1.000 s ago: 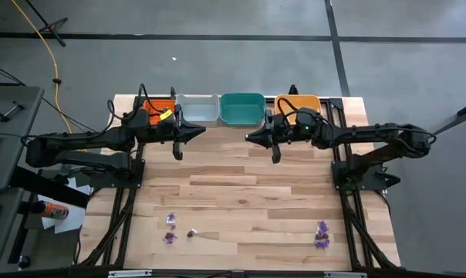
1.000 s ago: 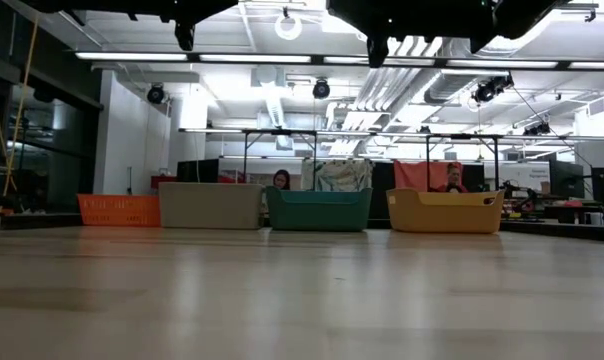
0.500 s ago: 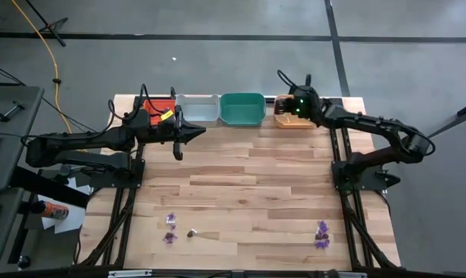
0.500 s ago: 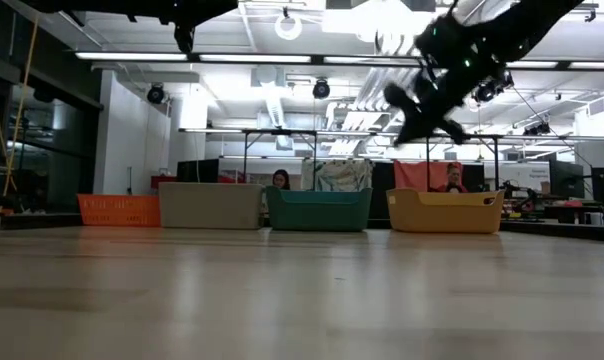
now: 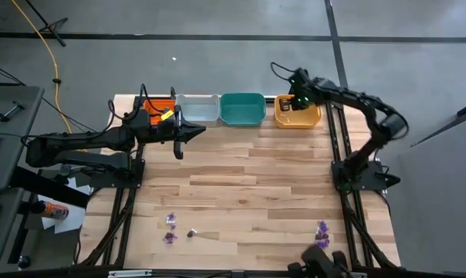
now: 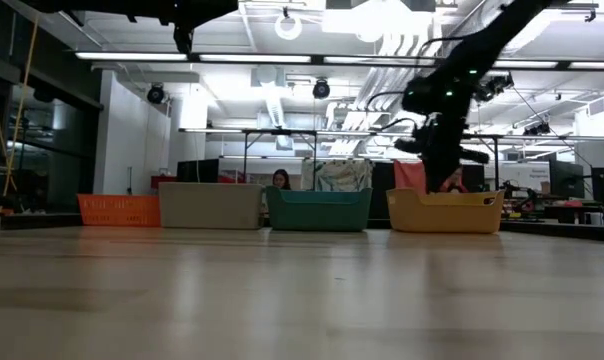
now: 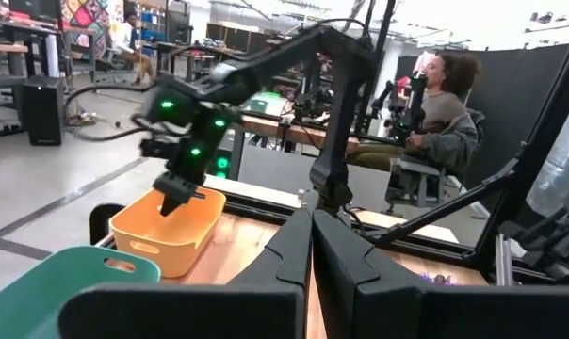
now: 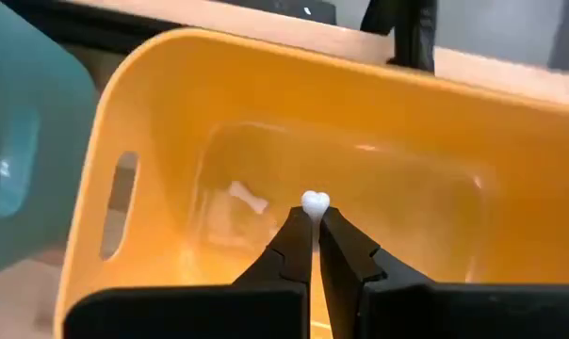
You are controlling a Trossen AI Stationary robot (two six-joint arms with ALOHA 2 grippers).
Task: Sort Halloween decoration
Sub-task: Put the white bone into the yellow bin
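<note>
My right gripper (image 8: 315, 218) hangs over the orange tray (image 5: 298, 110) at the table's far edge, pointing down into it, shut on a tiny white trinket (image 8: 315, 201). It also shows in the low view (image 6: 444, 180) and the left wrist view (image 7: 174, 202). A white bone-shaped trinket (image 8: 248, 197) lies on the tray's floor. Purple trinkets (image 5: 170, 228) and a dark one (image 5: 190, 232) lie near the table's near left edge. More purple trinkets (image 5: 322, 234) lie near right. My left gripper (image 5: 198, 130) waits shut, above the table before the grey tray (image 5: 197, 109). My right gripper pinches the white trinket's lower part (image 8: 315, 207) between its two fingertips, only at their free ends. The fingers come from above, pointing down into the orange tray. The trinket is lifted clear of the tray's floor, its rounded end sticking out past the tips.
Four trays stand in a row along the far edge: red (image 5: 160, 108), grey, green (image 5: 242, 108) and orange. The wooden table (image 5: 248, 193) is bare between the trays and the trinkets. People sit in the room beyond (image 7: 445, 104). A dark object (image 5: 319, 266) shows at the near edge.
My right gripper has swung from above the table in front of the green tray toward the far right, over the orange tray, and tipped from level to pointing down into it. My left arm has kept still.
</note>
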